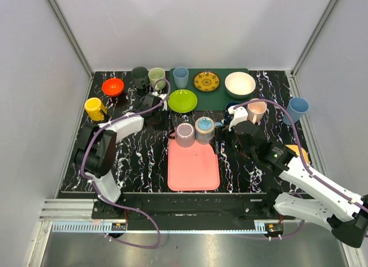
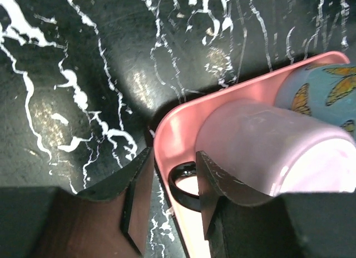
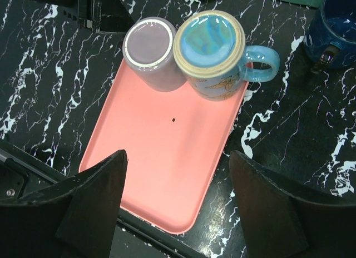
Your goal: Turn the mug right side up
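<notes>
A: While two mugs stand rim-down on the pink tray (image 1: pixel 194 169), which one is the left arm working on?

B: The pink mug (image 1: pixel 185 134), I judge. It sits at the tray's 11 o'clock corner, touching the butterfly mug (image 1: pixel 204 129) on its 3 o'clock side. The left end effector (image 2: pixel 173 158) is spread and low at that corner, and a dark handle loop (image 2: pixel 174 187) shows between its fingers (image 2: pixel 136 180).

A: So the step in hand is the grasp?

B: It looks so. Nothing is pinched yet. To do it well, the fingers should close squarely on the loop alone and not on the tray rim, which also runs between them.

A: And after that?

B: Lift before rotating. The mug needs clearance from the tray and from its neighbour, or the turn may knock the butterfly mug over. Then roll the wrist half a turn and set the mug mouth-up on a bare part of the tray toward 6 o'clock, or on the table (image 1: pixel 138 157) at 9 o'clock.

A: What about the right end effector (image 3: pixel 178 158)?

B: Spread wide, holding nothing, it hovers just off the tray's 3 o'clock side. It ought to be out of the landing spot's way. A handle-only grip may let the mug swing, so move slowly.
</notes>
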Controlling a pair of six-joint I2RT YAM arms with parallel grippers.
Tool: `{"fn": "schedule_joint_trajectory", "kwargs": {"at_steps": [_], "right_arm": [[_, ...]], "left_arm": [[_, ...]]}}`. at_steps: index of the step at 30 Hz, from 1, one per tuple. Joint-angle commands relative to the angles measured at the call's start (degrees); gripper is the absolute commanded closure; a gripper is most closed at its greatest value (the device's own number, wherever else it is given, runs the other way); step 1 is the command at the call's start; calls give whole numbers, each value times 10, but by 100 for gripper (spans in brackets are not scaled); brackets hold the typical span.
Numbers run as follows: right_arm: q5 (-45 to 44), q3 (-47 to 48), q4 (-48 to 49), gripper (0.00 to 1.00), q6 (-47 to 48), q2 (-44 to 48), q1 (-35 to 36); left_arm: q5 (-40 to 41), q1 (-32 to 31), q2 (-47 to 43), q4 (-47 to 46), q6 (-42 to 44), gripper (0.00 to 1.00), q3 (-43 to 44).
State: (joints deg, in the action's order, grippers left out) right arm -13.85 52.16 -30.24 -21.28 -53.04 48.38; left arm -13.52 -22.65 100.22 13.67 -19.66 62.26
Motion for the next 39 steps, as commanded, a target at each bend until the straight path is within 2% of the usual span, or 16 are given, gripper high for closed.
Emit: {"fn": "schedule_joint_trajectory", "kwargs": {"at_steps": [1, 8, 14, 15, 18, 21, 23, 28, 34, 39], "right_arm": [[8, -6, 11, 21, -6, 11, 3], [8, -15, 15, 21, -2, 22, 3], [7, -15, 16, 21, 2, 24, 3], [7, -15, 14, 21, 3, 27, 3], [3, -14, 12, 21, 5, 34, 3], [0, -15, 11, 21, 10, 36, 3], [-2, -15, 10, 21, 13, 38, 2], [-4, -19, 15, 21, 17, 36, 2], [6, -16, 16, 21, 20, 31, 3], [2, -18, 12, 21, 26, 34, 3]], "left_arm": [[19, 1, -34, -7, -17, 63, -27], [28, -21, -112, 1, -37, 73, -87], [51, -49, -189, 36, -30, 74, -108], [64, -49, -199, 45, -22, 71, -107], [84, -49, -236, 77, 27, 40, -88], [34, -50, -257, 99, 104, 25, -78], [13, -51, -256, 132, 154, 21, -66], [-3, -56, -244, 140, 213, 16, -80], [-19, -58, -189, 123, 268, 22, -60], [-38, -60, -155, 114, 307, 21, -31]]}}
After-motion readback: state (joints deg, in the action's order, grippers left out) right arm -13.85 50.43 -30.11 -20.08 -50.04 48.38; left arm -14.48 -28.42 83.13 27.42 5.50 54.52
